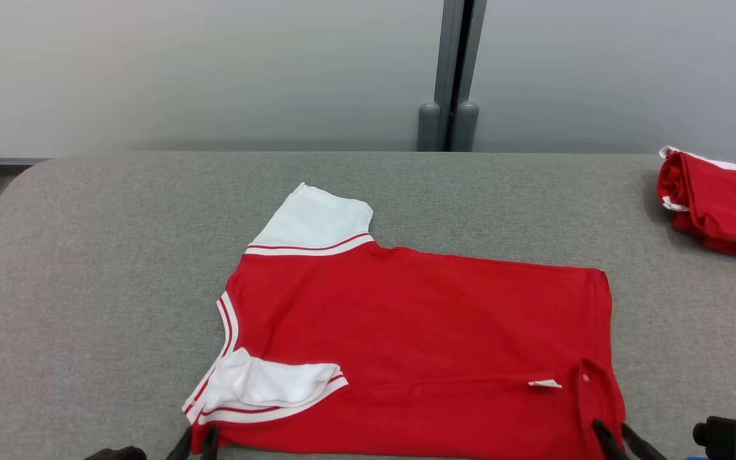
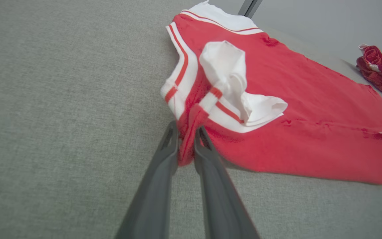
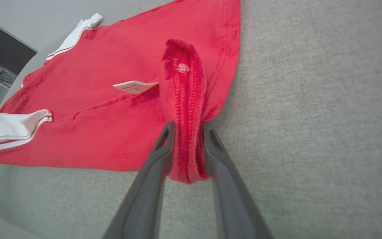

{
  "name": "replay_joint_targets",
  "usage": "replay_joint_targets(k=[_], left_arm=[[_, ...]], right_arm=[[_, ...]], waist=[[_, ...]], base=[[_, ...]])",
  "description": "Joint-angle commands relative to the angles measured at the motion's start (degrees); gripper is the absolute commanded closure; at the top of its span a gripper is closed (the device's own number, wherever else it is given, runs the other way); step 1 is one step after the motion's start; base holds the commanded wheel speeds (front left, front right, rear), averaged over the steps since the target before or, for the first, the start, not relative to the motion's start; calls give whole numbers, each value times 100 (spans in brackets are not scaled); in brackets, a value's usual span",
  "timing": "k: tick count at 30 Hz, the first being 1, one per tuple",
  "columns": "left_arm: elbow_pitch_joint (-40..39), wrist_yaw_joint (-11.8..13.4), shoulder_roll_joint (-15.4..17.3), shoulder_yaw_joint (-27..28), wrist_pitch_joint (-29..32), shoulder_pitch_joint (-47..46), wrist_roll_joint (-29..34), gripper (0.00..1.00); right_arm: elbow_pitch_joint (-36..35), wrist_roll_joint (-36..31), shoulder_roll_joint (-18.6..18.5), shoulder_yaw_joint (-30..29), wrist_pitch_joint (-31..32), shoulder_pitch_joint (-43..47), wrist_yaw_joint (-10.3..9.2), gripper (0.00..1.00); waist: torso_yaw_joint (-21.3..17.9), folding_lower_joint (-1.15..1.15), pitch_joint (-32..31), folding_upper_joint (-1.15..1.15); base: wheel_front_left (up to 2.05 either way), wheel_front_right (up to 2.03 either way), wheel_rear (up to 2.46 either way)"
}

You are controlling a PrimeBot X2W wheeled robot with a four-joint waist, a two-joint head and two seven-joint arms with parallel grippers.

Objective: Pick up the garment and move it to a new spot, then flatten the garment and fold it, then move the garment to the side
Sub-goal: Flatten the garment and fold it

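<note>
Head view: garment [image 1: 419, 319] lies flat mid-counter [image 1: 87, 255], near edge folded over. Left wrist: left gripper [image 2: 186, 129] pinches its shoulder corner. Right wrist: right gripper [image 3: 188, 127] straddles the bunched hem, can't tell if it's clamped. I'd release both corners low and together.

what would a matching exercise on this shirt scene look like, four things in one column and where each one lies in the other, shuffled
1 far sleeve
2 near sleeve
3 white label
4 second red garment

a bunched at the far right of the table
b folded over onto the red body of the shirt
c spread flat, pointing away from the robot
d on the red cloth, towards the hem end

Pairs: 1-c, 2-b, 3-d, 4-a
</note>
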Motion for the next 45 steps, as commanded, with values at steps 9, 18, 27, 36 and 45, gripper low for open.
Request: replay_joint_targets(k=[9,18,27,36,45], left_arm=[[3,102,-96,305,-505,-394,410,0],[-377,184,-487,1076,-592,-591,1535,0],[-638,-149,-1106,2160,-595,-625,2798,0],[-461,-466,-1470,2697,-596,-623,3653,0],[-208,-826,-1884,3162,-596,-463,4130,0]], right_arm=[[-314,-376,24,-126,-444,-402,3,0],[-300,-704,59,-21,-1453,-912,3,0],[41,-1242,145,133,-2538,-1238,3,0],[291,-1625,267,128,-2887,-1324,3,0],[128,-1933,490,-135,-2919,-1029,3,0]], waist=[[-127,0,-10,1],[-272,0,51,1],[-362,0,128,1],[-424,0,183,1],[-394,0,189,1]], base=[[0,0,0],[0,0,0],[0,0,0],[0,0,0],[0,0,0]])
